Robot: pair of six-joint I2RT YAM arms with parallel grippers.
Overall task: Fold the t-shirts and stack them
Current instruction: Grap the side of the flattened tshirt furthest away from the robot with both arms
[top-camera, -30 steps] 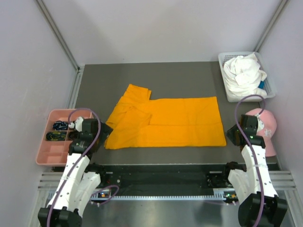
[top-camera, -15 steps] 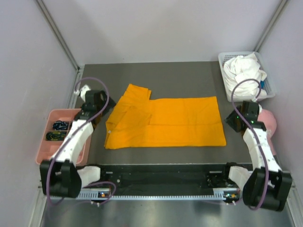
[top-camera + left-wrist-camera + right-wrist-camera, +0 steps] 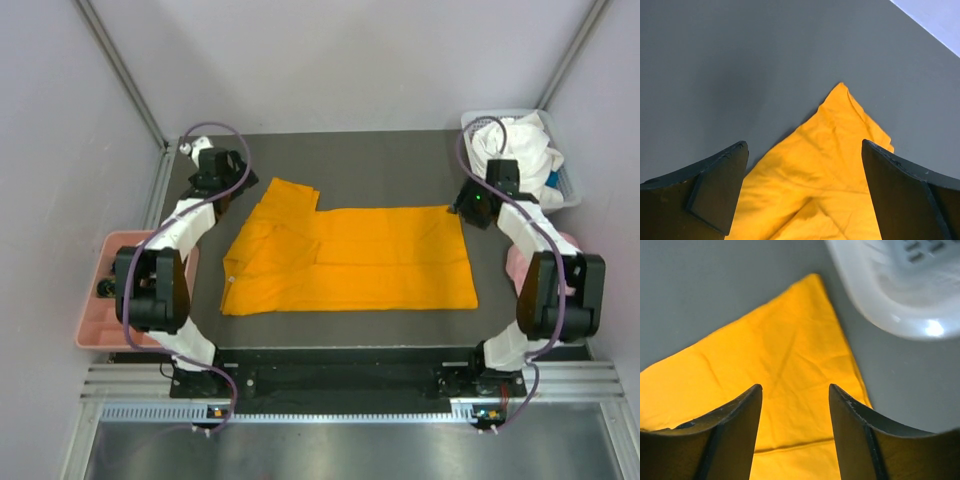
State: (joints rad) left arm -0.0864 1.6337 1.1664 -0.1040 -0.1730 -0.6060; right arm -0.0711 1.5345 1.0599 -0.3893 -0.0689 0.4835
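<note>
The orange t-shirt (image 3: 350, 258) lies flat and partly folded on the dark table, one sleeve sticking out at the far left. The white t-shirt (image 3: 518, 152) sits crumpled in the basket at the far right. My left gripper (image 3: 238, 192) hovers over the shirt's far left corner, wide open and holding nothing. In the left wrist view the orange cloth (image 3: 830, 175) fills the gap between the fingers. My right gripper (image 3: 463, 208) hangs over the far right corner, open and holding nothing. In the right wrist view that corner (image 3: 805, 320) lies just ahead of the fingers (image 3: 740, 410).
The white basket (image 3: 476, 190) stands close beside my right gripper, its rim (image 3: 875, 305) near the shirt corner. A pink cap (image 3: 516, 264) peeks out behind the right arm. A pink tray (image 3: 92, 325) sits off the table's left edge. Grey walls close in three sides.
Both arms have swung from the near edge out to the shirt's far corners. The right jaws have opened wider. The shirt has not moved.
</note>
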